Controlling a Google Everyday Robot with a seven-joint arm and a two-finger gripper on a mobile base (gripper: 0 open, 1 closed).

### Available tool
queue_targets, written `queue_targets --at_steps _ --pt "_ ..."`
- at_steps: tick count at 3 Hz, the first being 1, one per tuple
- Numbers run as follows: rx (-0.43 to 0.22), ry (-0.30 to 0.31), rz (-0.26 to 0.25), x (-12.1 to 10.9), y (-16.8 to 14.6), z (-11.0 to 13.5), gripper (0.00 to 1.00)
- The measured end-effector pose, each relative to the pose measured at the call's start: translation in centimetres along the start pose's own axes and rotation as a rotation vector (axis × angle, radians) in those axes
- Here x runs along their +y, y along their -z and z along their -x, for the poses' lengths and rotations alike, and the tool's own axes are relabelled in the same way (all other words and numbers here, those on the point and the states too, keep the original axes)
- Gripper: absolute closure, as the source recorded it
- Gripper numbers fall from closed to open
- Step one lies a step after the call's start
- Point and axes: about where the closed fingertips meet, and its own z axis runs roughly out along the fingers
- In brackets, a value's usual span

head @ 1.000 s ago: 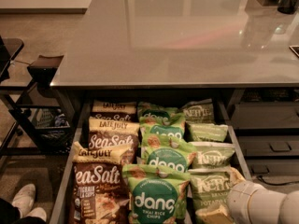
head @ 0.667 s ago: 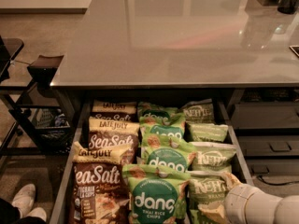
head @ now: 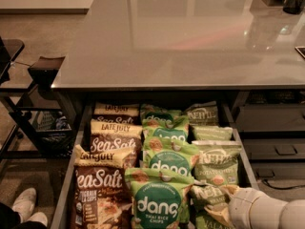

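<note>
The gripper [head: 232, 208] sits at the lower right edge of the view, low over the front right corner of an open drawer [head: 242, 162], at the end of a rounded white arm [head: 267, 213] that comes in from the right. It meets the crumpled top of the front pale green bag [head: 208, 198] and seems to touch it. Whether the gripper is apart, together or clamped on the bag cannot be told, since the arm's white shell and the bag's folds cover that spot. The drawer is pulled out from under a grey table [head: 181, 42] and is packed with snack bags in three columns running front to back. The pale green bag heads the right column, with a second pale green bag [head: 217, 163] just behind it and more beyond, under the table's edge. The middle column holds bright green Dang bags [head: 158, 202], the front one touching the pale green bag's left side. The left column holds brown Sea Salt bags [head: 100, 194], standing nearly upright against the drawer's left wall. At the lower left corner a white shoe [head: 24, 205] rests on the floor, well apart from the drawer, and a black frame [head: 45, 69] stands by the table's left end.
</note>
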Motion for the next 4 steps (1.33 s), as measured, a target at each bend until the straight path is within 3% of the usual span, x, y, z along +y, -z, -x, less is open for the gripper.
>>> queue_targets --at_steps 1,2,3,4 --pt "0.0 0.0 0.0 0.0 0.0 0.0 1.0" --pt "0.0 0.0 0.0 0.0 0.0 0.0 1.0" --pt "-0.01 -0.006 0.036 -0.5 1.5 0.8 1.0" --pt "-0.06 0.008 0.062 -3.5 5.3 3.8 1.0"
